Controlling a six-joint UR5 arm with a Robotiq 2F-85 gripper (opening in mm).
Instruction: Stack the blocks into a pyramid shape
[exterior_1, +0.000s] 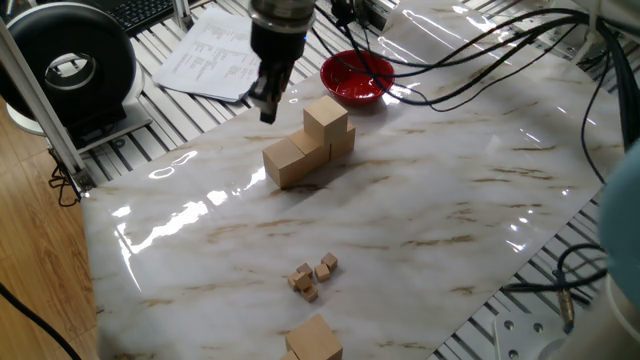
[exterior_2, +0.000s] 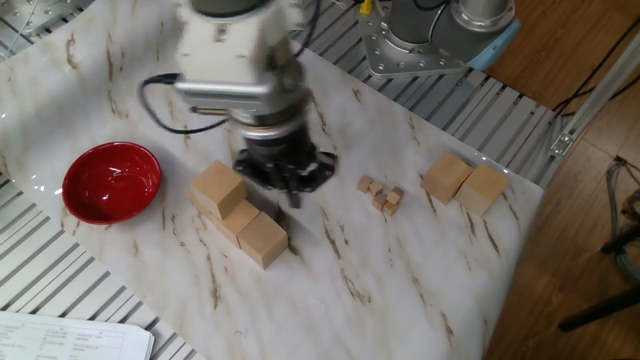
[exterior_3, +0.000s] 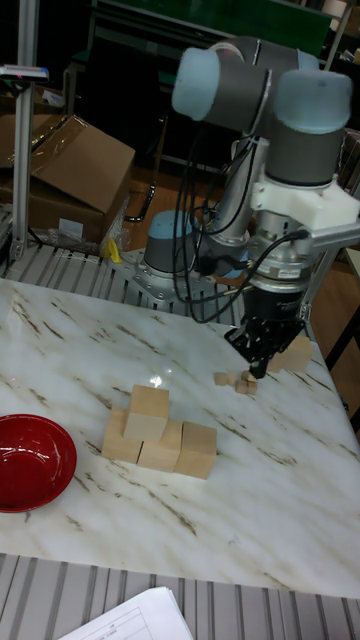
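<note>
Three blocks (exterior_3: 198, 450) stand in a row on the marble table, and one block (exterior_1: 325, 120) sits on top of them, a stepped start of the pyramid shape (exterior_2: 240, 215). Two loose blocks (exterior_2: 465, 183) lie side by side near the table's edge; one of them shows at the bottom (exterior_1: 315, 340) in one fixed view. My gripper (exterior_1: 267, 110) hangs above the table beside the stack, apart from it, nearly shut and empty. From above, in the other fixed view, the gripper (exterior_2: 291, 190) is between the stack and the loose blocks.
A red bowl (exterior_1: 355, 78) sits just behind the stack. Several tiny wooden cubes (exterior_2: 382, 193) lie between the stack and the loose blocks. Papers (exterior_1: 215, 55) and a black round device (exterior_1: 70, 70) lie off the table's far side. Cables (exterior_1: 480, 60) trail over the back.
</note>
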